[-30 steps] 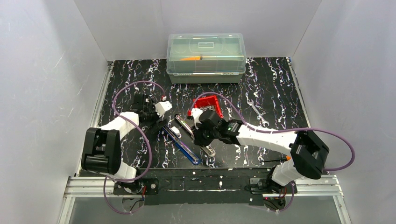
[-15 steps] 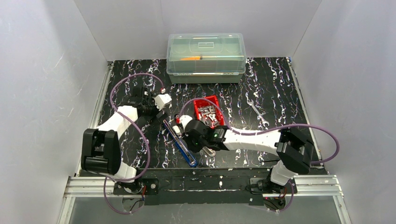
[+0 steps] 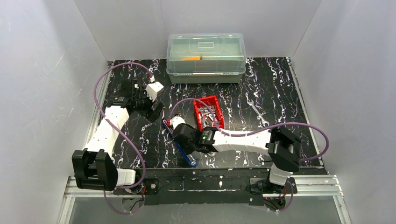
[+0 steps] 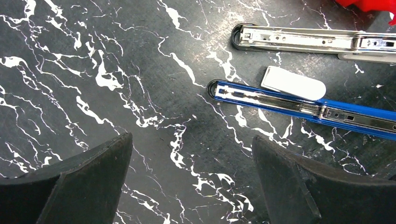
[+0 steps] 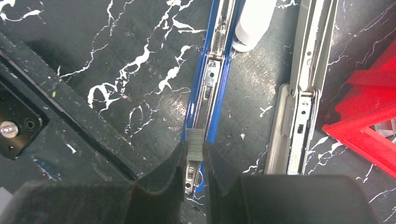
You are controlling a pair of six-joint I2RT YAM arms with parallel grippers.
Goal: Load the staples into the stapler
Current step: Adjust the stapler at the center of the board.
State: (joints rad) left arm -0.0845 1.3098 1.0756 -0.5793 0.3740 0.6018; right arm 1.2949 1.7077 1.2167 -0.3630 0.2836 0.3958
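The blue stapler [image 5: 215,70] lies opened flat on the black marbled table, its metal channel facing up. My right gripper [image 5: 194,150] is shut on a short silvery strip of staples [image 5: 194,141], held just over the channel near the stapler's hinge end. From above, the right gripper [image 3: 185,145] covers the middle of the blue stapler [image 3: 189,158]. More staples [image 3: 208,114] lie in the red tray [image 3: 215,100]. My left gripper [image 4: 191,140] hangs open over bare table, left of the blue stapler's [image 4: 299,105] tip, with nothing between its fingers; from above it [image 3: 156,111] sits at the back left.
A second, silver-grey stapler [image 5: 303,93] lies open beside the blue one, with a small white piece [image 5: 254,21] between them. A wrench [image 3: 257,112] lies at the right. A clear lidded box [image 3: 206,57] stands at the back. The table's front edge [image 5: 70,121] is close by.
My right gripper has moved left from beside the red tray to over the blue stapler, still holding the strip. The left arm has pulled back, up and to the left.
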